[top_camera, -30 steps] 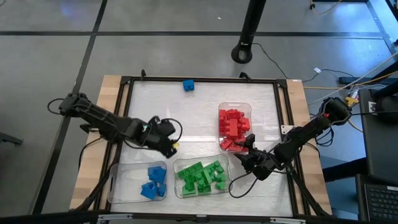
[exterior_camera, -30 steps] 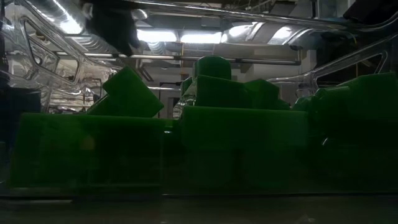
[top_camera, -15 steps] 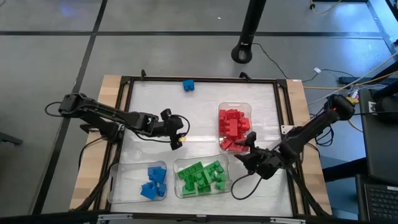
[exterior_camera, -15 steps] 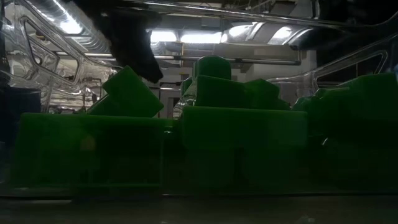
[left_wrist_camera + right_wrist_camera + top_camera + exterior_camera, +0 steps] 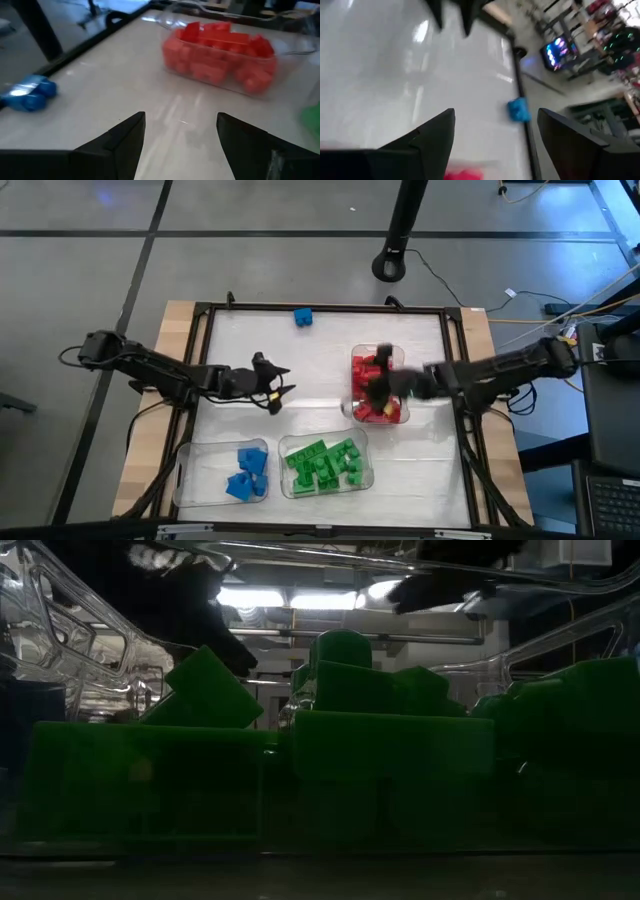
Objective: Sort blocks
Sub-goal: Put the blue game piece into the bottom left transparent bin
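Note:
My left gripper (image 5: 279, 388) hovers open over bare table left of the red tray, empty (image 5: 180, 131). My right gripper (image 5: 372, 387) is open and empty above the clear tray of red blocks (image 5: 377, 370), blurred in the high view; its wrist view shows the fingers wide apart (image 5: 495, 131). One blue block (image 5: 302, 316) lies alone on the table by the far edge, seen also in the wrist views as the blue block (image 5: 30, 95) and the blue block (image 5: 519, 110). Green blocks (image 5: 325, 462) and blue blocks (image 5: 245, 473) lie in two near trays.
A black frame (image 5: 320, 307) borders the white table top. The green blocks' tray (image 5: 340, 750) stands right in front of the low camera and fills its view. Bare table lies between the lone blue block and the trays. A black stand base (image 5: 392, 266) sits on the floor beyond.
My right gripper has swung quickly from beside the green tray's right end toward the far edge and a little left, ending over the red tray. My left gripper has moved from near the blue tray toward the far edge and turned to point at the red tray.

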### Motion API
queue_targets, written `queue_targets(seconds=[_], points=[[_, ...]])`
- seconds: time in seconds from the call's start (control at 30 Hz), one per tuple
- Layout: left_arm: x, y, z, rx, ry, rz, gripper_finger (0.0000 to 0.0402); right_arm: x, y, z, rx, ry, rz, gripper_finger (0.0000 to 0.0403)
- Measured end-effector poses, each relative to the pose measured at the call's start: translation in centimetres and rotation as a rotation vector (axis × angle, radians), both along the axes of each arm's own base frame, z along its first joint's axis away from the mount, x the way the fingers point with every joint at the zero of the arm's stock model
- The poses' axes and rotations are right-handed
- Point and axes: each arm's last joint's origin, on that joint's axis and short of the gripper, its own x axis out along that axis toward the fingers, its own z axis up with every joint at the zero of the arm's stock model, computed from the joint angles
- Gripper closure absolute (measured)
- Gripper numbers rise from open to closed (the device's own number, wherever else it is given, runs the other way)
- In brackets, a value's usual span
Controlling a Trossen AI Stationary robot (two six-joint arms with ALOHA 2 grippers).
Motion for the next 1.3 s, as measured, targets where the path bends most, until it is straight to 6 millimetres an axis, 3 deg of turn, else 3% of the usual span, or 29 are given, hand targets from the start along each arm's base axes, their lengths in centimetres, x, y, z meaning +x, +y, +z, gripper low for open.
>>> queue_targets(seconds=[0.1,0.27,0.53,0.67,0.9,1.1,1.3], points=[[-0.3,0.8,-0.5,0.033,0.001,0.055,0.0166,1.4,-3.5,0.5,-0.01,-0.071,0.038,0.0121],[-0.3,2.8,-0.4,0.024,-0.014,0.162,0.0166,2.8,-8.2,-0.3,-0.017,-0.103,0.032,0.0121],[0.5,6.9,1.7,0.044,-0.032,0.287,0.0166,2.9,-12.7,-2.1,-0.031,-0.037,-0.092,0.0121],[2.0,10.2,2.7,0.036,0.054,0.35,0.0166,2.3,-13.7,-2.6,-0.036,0.027,-0.118,0.0121],[6.1,17.1,2.8,-0.05,0.241,0.446,0.0166,1.5,-14.1,-3.7,-0.086,0.174,-0.089,0.0121],[8.9,22.6,0.8,-0.136,0.422,0.526,0.0166,1.1,-13.9,-4.9,-0.104,0.229,-0.077,0.0121],[9.9,25.6,-1.9,-0.184,0.51,0.596,0.0166,0.6,-13.7,-6.4,-0.093,0.266,-0.073,0.0121]])
